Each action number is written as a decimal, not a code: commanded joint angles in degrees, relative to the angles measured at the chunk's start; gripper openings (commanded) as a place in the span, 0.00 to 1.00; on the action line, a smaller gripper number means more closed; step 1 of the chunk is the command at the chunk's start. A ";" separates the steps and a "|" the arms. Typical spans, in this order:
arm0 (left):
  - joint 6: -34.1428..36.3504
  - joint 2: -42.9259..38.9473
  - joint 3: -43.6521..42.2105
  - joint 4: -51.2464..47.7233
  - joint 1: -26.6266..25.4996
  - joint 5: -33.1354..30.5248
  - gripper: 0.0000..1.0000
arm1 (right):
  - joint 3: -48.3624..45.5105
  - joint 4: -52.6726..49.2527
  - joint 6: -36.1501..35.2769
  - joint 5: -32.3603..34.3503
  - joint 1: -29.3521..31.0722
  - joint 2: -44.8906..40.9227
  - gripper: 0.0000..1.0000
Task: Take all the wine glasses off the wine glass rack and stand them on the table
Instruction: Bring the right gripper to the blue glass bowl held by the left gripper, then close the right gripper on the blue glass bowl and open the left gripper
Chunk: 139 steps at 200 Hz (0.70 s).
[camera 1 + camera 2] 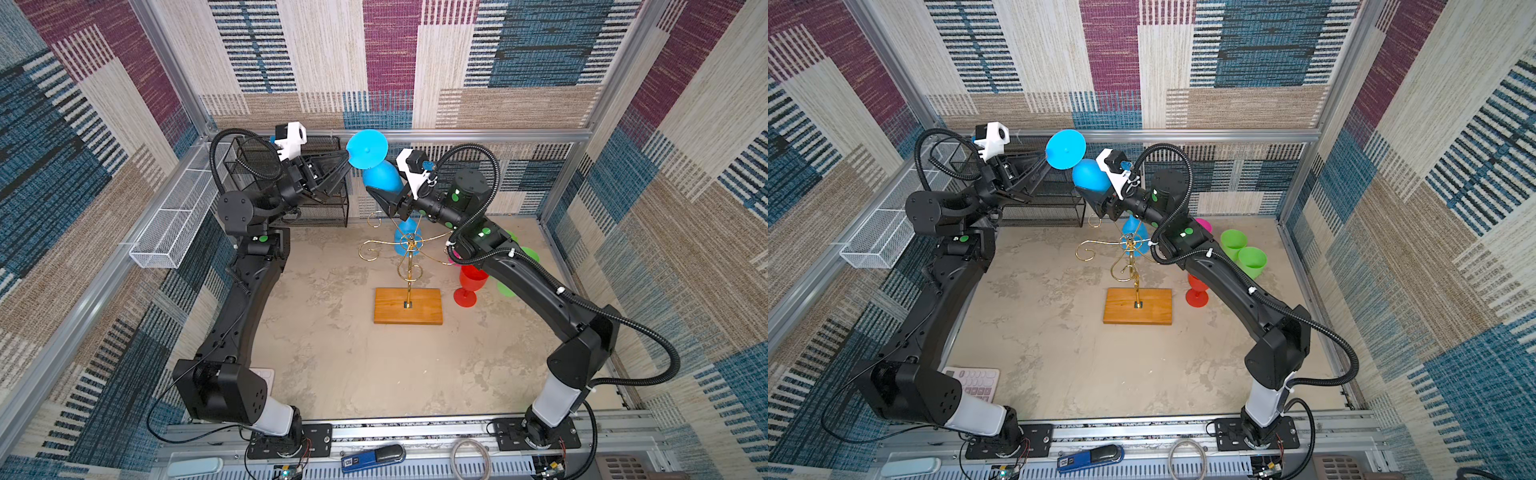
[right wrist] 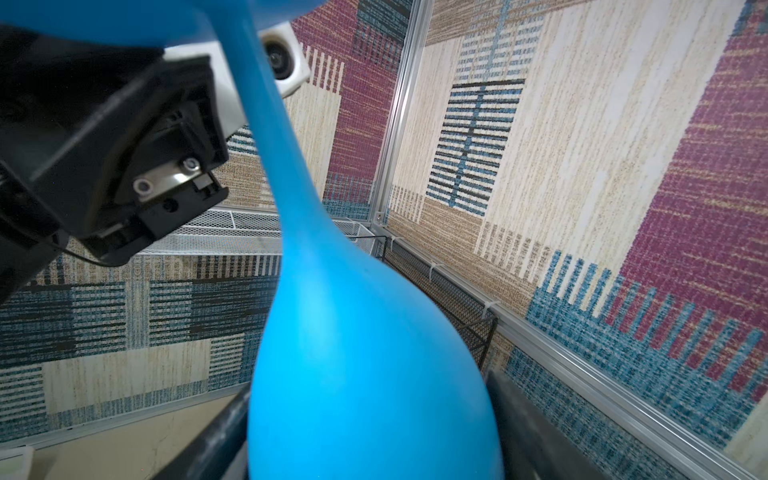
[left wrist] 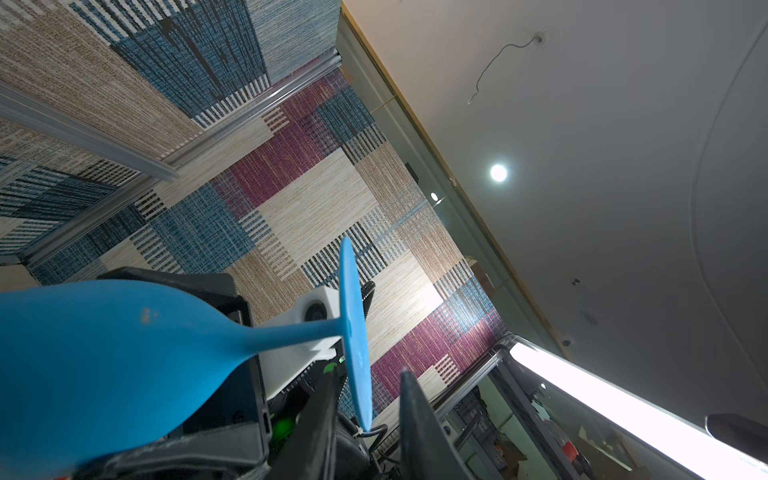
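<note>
Left hand: high at the back, in front of the black mesh shelf. Its jaws are parted and straddle the rim of the glass's foot. The left wrist view shows a gap on at least one side, so I read it as released, not clamping.

Wine glass: blue, in the air between the two hands. It is well above the wine glass rack and touches no wire. Its long axis runs hand to hand, foot toward the left hand and bowl toward the right, steeply tilted.

A second blue glass hangs on the rack.

Right hand: clamped on the bowl, one finger pressed to each side. It alone carries the glass.

Judgement: the glass is off the rack. The next move belongs to the right arm, which takes the glass toward the rack. The left hand first has to back straight away from the foot rim so it doesn't snag it.
</note>
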 commanded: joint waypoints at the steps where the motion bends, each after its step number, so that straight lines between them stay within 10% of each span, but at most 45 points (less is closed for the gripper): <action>1: 2.22 -0.50 0.23 3.23 0.13 0.60 0.36 | 0.85 -2.09 3.42 2.62 0.01 -1.42 0.56; 46: 13.43 -2.35 -1.02 0.34 0.52 0.88 0.40 | 1.82 -13.43 5.09 6.26 0.03 -5.69 0.52; 97: 65.36 -12.69 -9.10 -27.87 0.11 -10.78 0.44 | 2.59 -31.89 5.82 8.97 0.01 -12.72 0.47; 139: 95.87 -16.79 -19.49 -21.95 -0.29 -19.78 0.49 | 4.21 -41.67 5.28 12.64 0.15 -15.53 0.44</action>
